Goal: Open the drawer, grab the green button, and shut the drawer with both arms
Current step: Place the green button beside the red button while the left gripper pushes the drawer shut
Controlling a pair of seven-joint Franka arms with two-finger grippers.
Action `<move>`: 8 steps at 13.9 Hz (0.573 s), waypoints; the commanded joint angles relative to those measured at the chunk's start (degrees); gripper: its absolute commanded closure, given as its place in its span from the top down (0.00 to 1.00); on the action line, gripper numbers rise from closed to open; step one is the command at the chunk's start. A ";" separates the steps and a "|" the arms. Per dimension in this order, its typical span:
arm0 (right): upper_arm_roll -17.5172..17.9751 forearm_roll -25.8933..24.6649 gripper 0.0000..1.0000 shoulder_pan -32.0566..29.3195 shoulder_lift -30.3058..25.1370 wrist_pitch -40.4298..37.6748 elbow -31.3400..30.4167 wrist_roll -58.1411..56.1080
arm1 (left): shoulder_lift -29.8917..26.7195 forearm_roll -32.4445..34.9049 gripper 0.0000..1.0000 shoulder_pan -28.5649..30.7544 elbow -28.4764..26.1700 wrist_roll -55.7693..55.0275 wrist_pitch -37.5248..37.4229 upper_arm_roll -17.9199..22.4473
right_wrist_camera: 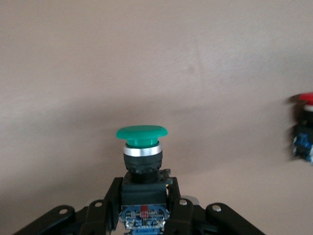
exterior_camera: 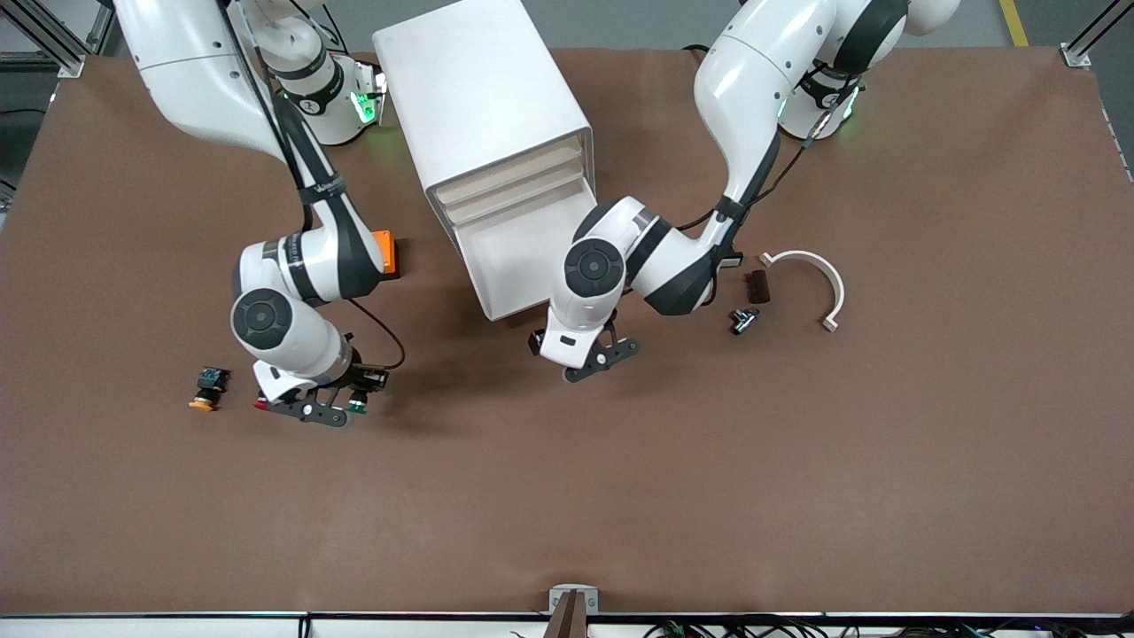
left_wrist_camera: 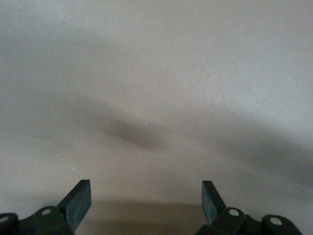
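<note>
At lower left of the front frame, the right gripper (exterior_camera: 330, 409) pinches the green button (right_wrist_camera: 142, 147) by its squared body (small, light, rigid; its domed cap looks slippery and a poor hold), while the left gripper (exterior_camera: 592, 359) hangs spread before the drawer (exterior_camera: 523, 266).

A yellow-capped push button (exterior_camera: 205, 390) lies on its side on the brown table (exterior_camera: 620, 496) toward the right arm's end — a red-capped one (exterior_camera: 262, 405) near it. An orange block (exterior_camera: 385, 253) sits farther from the front camera. Toward the left arm's end: a white curved bracket (exterior_camera: 819, 275), a dark brown block (exterior_camera: 757, 286) and a small black part (exterior_camera: 742, 320) — all apart
</note>
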 commanded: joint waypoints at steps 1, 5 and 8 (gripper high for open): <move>0.95 -0.18 0.00 -2.60 -0.06 1.18 -0.91 -3.29 | -0.86 1.10 0.99 -1.97 -2.33 -1.89 0.96 0.27; 0.95 -0.18 0.00 -5.33 0.20 8.97 -6.08 -7.33 | -1.21 0.93 0.99 -3.90 -3.82 -2.96 0.96 0.19; 1.04 -0.18 0.00 -7.26 2.39 11.81 -6.62 -8.92 | -1.30 0.57 0.99 -5.31 -4.17 -5.41 0.79 -0.60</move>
